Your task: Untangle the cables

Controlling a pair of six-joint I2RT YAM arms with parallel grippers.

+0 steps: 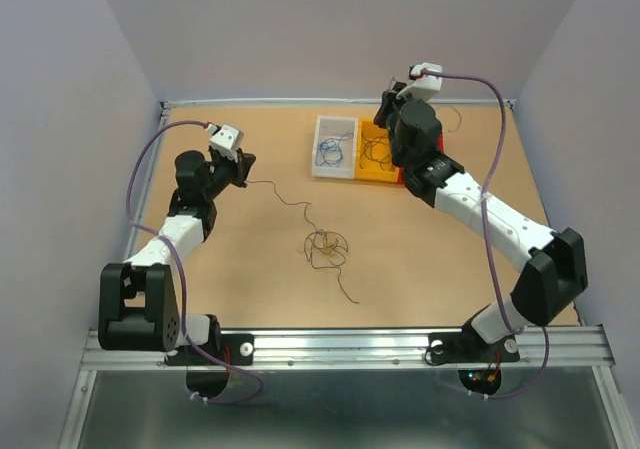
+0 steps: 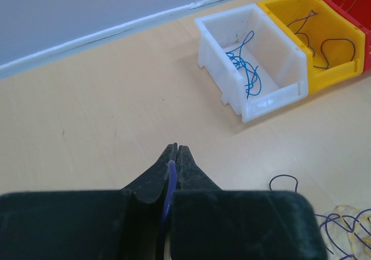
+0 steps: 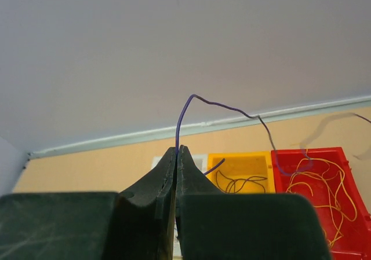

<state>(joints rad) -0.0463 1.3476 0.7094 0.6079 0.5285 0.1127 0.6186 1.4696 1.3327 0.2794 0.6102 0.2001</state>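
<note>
**Some wires sorted, one small knot left**

A small knot of wires [image 1: 325,247] is lying in the middle of the table [image 1: 440,259], so the job is not finished. The left gripper [image 2: 177,150] is pinching a blue wire [image 2: 170,179] that seems to be trailing back to the knot, though it is too thin to be sure. Farther off, loose wires are already resting in the white bin [image 2: 278,98], the yellow bin [image 2: 330,74] and the red bin [image 3: 348,240]. The right gripper [image 3: 177,151] is squeezing a dark wire [image 3: 184,109] above them.

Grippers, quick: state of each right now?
Left gripper: closed on a dark blue cable.
Right gripper: closed on a purplish cable.
</note>
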